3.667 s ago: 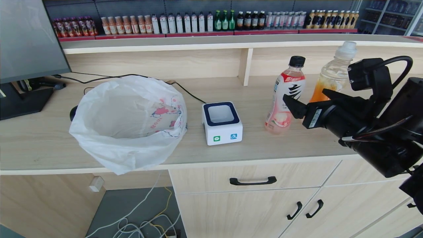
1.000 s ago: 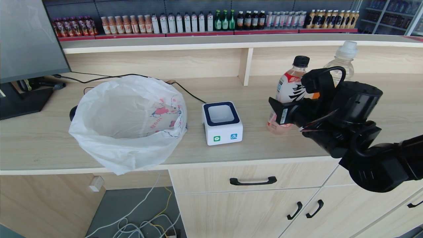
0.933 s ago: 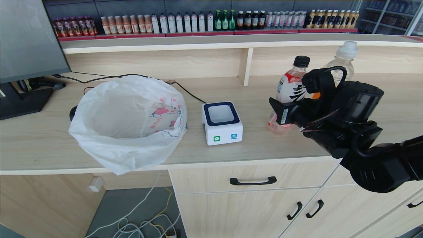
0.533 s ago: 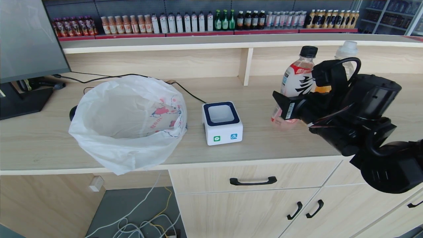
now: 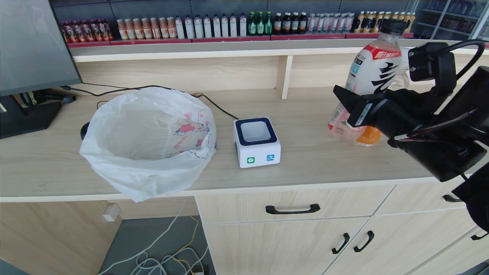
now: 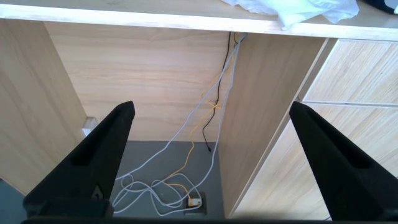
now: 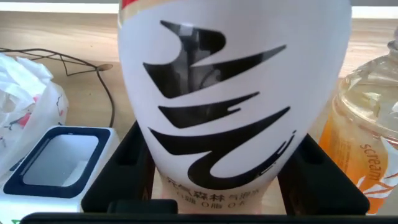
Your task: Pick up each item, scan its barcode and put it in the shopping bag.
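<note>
The right end effector (image 5: 349, 114) is clamping a white-labelled clear plastic bottle of pink drink (image 5: 372, 65), upright above the table's (image 5: 305, 168) right edge. Carrying it low over the white box scanner (image 5: 256, 142), barcode facing its window, should work best.

- A pale wooden counter (image 5: 57, 164), with a raised ledge (image 5: 183, 51) along its back.
- A dark monitor (image 5: 34, 42) on a black stand (image 5: 23, 114) at the counter's left end; a black cable (image 5: 219, 107) runs across the top.
- Rows of bottled drinks (image 5: 229, 25) on the far shelf.
- Drawers (image 5: 237, 208) with black handles (image 5: 292, 209) below.
- Loose white and yellow wires (image 5: 164, 258) on the grey floor under the counter.
</note>
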Tool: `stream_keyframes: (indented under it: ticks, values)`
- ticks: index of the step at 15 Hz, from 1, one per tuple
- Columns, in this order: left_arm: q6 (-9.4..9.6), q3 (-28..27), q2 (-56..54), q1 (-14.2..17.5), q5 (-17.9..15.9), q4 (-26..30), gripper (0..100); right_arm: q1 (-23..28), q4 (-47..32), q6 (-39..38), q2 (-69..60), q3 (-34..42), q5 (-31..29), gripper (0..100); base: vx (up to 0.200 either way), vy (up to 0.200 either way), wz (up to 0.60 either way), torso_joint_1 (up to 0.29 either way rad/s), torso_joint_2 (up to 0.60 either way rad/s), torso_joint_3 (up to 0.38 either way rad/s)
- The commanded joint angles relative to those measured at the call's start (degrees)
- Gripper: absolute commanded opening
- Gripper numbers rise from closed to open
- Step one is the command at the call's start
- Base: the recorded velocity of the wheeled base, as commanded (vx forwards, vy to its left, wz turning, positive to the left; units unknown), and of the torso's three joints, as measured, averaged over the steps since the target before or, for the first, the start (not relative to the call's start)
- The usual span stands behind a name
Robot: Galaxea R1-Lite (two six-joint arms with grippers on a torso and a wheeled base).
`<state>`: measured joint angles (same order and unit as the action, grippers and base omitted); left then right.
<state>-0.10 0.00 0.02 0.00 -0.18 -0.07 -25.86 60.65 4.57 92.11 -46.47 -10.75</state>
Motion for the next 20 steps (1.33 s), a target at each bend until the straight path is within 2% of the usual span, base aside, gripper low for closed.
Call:
stream_keyframes:
  ticks: [1,9,13,15,17,20]
  values:
    - [-0.08,0.0,0.0,0.0,0.0,0.0,100,-0.9,0.1,-0.3,-6.2,3.8,0.0,0,0.0,0.0,0.0,0.0,0.0,0.0]
    - [0.01,0.0,0.0,0.0,0.0,0.0,100,-3.6,0.4,-0.4,-16.0,13.4,1.8,0,0.0,0.0,0.0,0.0,0.0,0.0]
    - [0.01,0.0,0.0,0.0,0.0,0.0,100,-4.5,0.0,-0.4,-17.8,16.7,11.9,0,0.0,0.0,0.0,0.0,0.0,0.0]
    - [0.01,0.0,0.0,0.0,0.0,0.0,100,-4.4,-0.6,-5.5,-17.6,16.3,20.5,0,0.0,0.0,0.0,0.0,0.0,0.0]
    - [-0.08,0.0,0.0,0.0,0.0,0.1,100,-5.3,0.4,-8.5,-16.8,15.8,22.2,0,0.0,0.0,0.0,0.0,0.0,0.0]
    - [0.01,0.0,0.0,0.0,0.0,0.0,100,-12.5,2.3,-15.7,-15.9,14.8,23.4,0,0.0,0.0,0.0,0.0,0.0,0.0]
